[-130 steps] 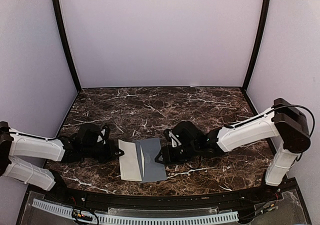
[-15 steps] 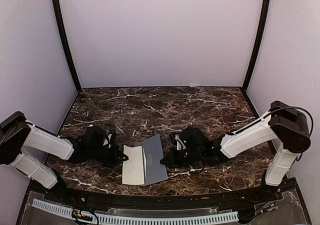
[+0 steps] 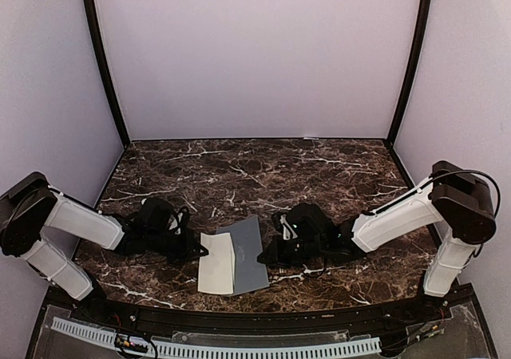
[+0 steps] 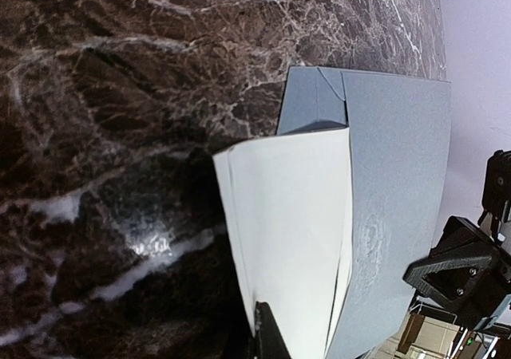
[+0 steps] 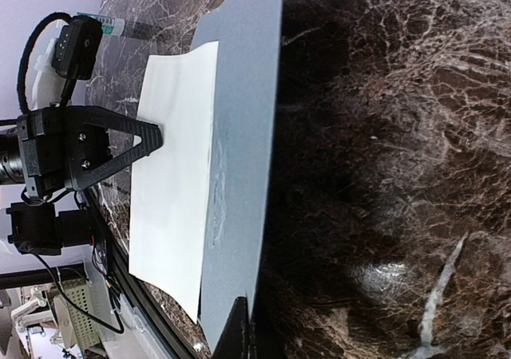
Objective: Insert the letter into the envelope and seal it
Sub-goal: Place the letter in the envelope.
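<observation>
The grey-blue envelope (image 3: pixel 251 254) lies near the table's front edge, tilted, with its right edge lifted. My right gripper (image 3: pixel 263 257) is shut on that right edge; in the right wrist view the right gripper (image 5: pixel 242 323) pinches the envelope (image 5: pixel 243 136). The cream letter (image 3: pixel 215 265) overlaps the envelope's left part. My left gripper (image 3: pixel 200 251) is shut on the letter's left edge. From the left wrist, the left gripper (image 4: pixel 266 333) holds the letter (image 4: pixel 291 231), with the envelope (image 4: pixel 399 183) beyond it. Whether the letter's far edge sits inside the envelope is hidden.
The dark marble table (image 3: pixel 255 175) is ringed by pale walls with black corner posts (image 3: pixel 104 64). A black rail (image 3: pixel 239 315) runs along the front edge, close to the papers. Both arms reach in low from the sides.
The left gripper has pushed the letter a little to the right, further over the envelope. Earlier the two lay side by side; the envelope's right edge now sits raised.
</observation>
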